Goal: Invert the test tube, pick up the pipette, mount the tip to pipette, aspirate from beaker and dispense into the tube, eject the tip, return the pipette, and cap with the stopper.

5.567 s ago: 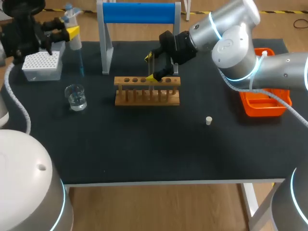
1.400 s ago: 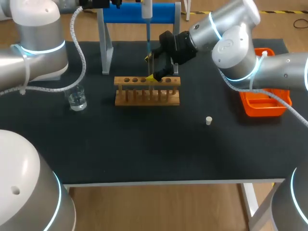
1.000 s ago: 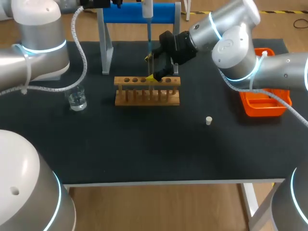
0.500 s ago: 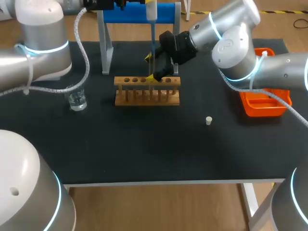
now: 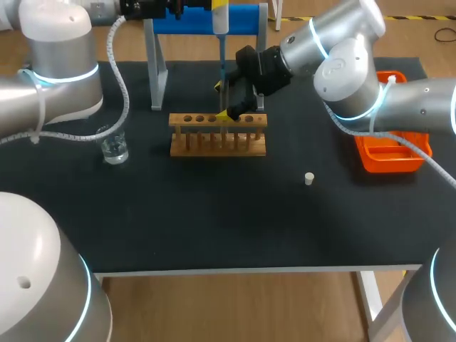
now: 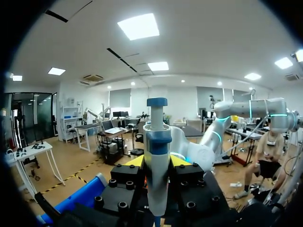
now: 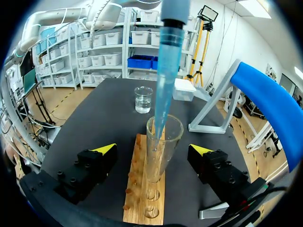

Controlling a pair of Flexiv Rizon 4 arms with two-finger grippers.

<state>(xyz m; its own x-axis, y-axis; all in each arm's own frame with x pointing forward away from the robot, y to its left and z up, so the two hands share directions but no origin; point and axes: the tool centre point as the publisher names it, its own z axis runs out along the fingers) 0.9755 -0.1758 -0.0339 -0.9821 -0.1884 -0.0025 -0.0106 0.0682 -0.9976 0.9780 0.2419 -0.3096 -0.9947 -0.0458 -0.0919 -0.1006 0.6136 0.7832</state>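
Note:
My left gripper (image 5: 214, 7) (image 6: 156, 161) is shut on the white and blue pipette (image 5: 220, 18) (image 6: 156, 156), held upright above the wooden rack (image 5: 217, 135) (image 7: 142, 189). The pipette's blue tip (image 5: 223, 65) (image 7: 165, 80) points down, with its end at the mouth of the glass test tube (image 7: 161, 146), which stands in the rack. My right gripper (image 5: 225, 100) (image 7: 152, 150) is open, its fingers wide on either side of the tube and clear of it. The beaker (image 5: 112, 144) (image 7: 143, 99) of clear liquid stands left of the rack. A white stopper (image 5: 309, 179) lies on the mat to the right.
A blue-topped stand (image 5: 206, 18) (image 7: 265, 94) rises behind the rack. An orange tray (image 5: 392, 153) sits at the table's right edge under my right arm. The white tip box (image 7: 184, 90) is beyond the beaker.
My left arm has carried the pipette from the tip box at the far left to above the tube; over the last second it only shifted slightly. The right arm has kept still.

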